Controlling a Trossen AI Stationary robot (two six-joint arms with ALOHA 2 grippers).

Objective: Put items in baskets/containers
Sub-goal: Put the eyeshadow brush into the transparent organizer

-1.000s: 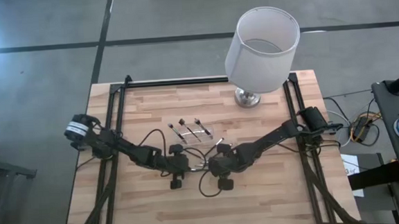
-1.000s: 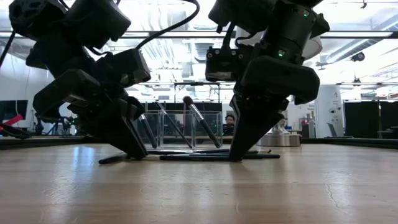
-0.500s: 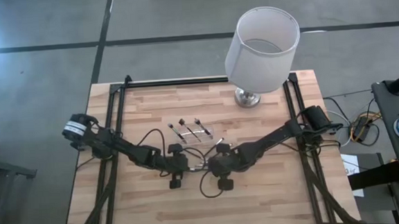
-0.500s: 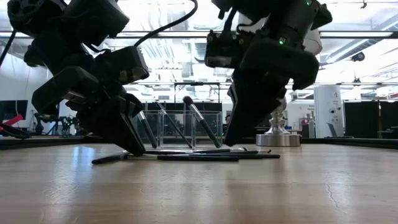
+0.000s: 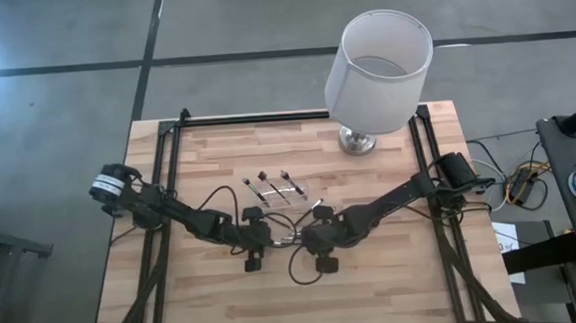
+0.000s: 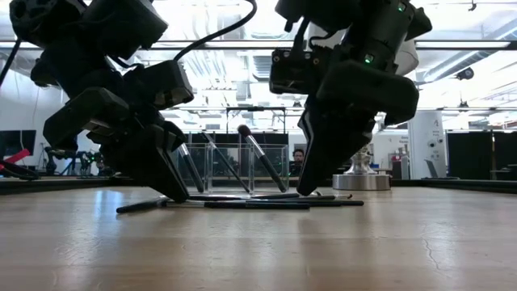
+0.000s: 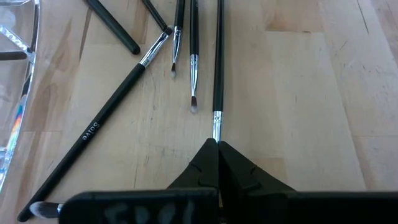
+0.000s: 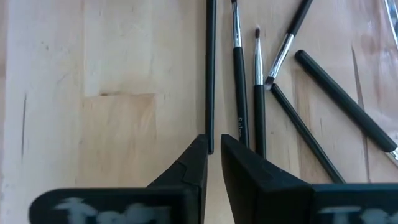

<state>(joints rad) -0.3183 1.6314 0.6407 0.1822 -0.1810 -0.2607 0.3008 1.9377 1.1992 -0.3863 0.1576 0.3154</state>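
I see my left gripper (image 7: 217, 144) pinching a thin black-handled, silver-ferruled brush (image 7: 217, 68); my right gripper (image 8: 214, 144) stands slightly parted at its far end.

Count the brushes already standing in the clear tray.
3, leaning side by side in the clear tray: left brush, middle brush, right brush; more may be hidden.

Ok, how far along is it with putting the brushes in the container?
Done: three brushes lean in the clear container. In hand: the left gripper is shut on one long brush on the table; the right gripper sits slightly open at what looks like its other end. Left: at least four loose brushes lie beside it.
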